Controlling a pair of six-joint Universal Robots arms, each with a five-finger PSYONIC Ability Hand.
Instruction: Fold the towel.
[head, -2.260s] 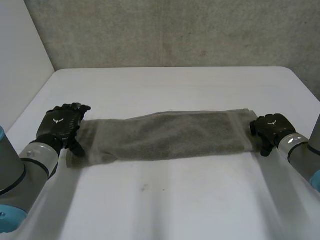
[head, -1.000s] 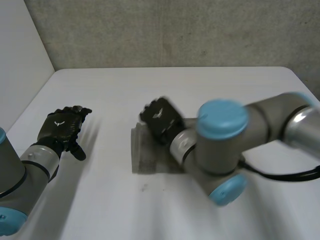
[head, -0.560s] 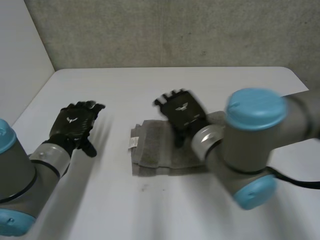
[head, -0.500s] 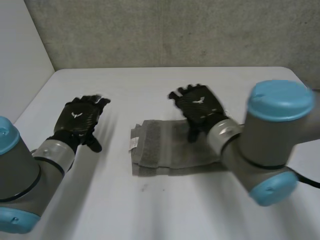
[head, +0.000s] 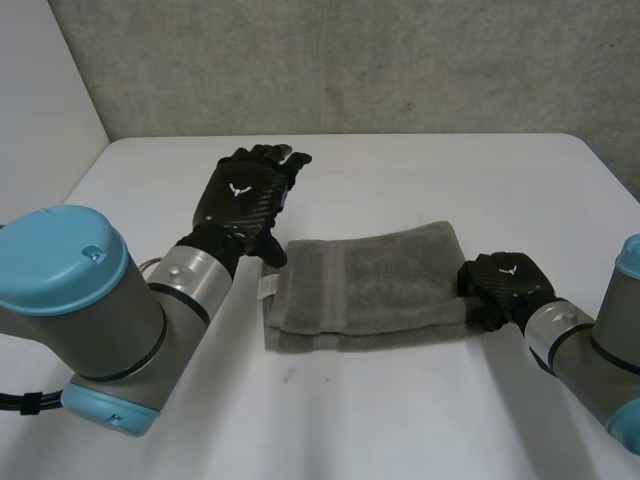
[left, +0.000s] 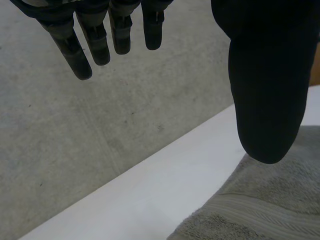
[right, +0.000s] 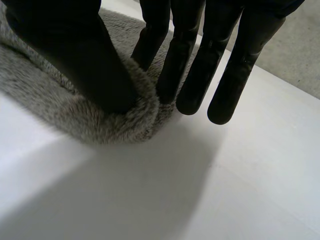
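The grey towel (head: 370, 285) lies in the middle of the white table (head: 400, 410), doubled into a thick rectangle, with a small white label (head: 266, 287) poking out at the end where the loose edges meet. The right robot hand (head: 505, 285) is at the opposite, rounded fold end, on the corner nearer the robot. Its thumb is sunk into the pile on top and its fingers run down beside the fold, so the cloth is pinched between them. The left robot hand (head: 245, 200) hovers by the far corner of the label end, fingers straight and spread, holding nothing. This looks like soft, plush terry: light and limp, so it will likely sag and drag wherever it isn't held. Slipping seems unlikely, since the nap gives plenty of bite. The best hold, I'd judge, is both layers together at the end corners, pinched deep, or the top layer may peel away alone.
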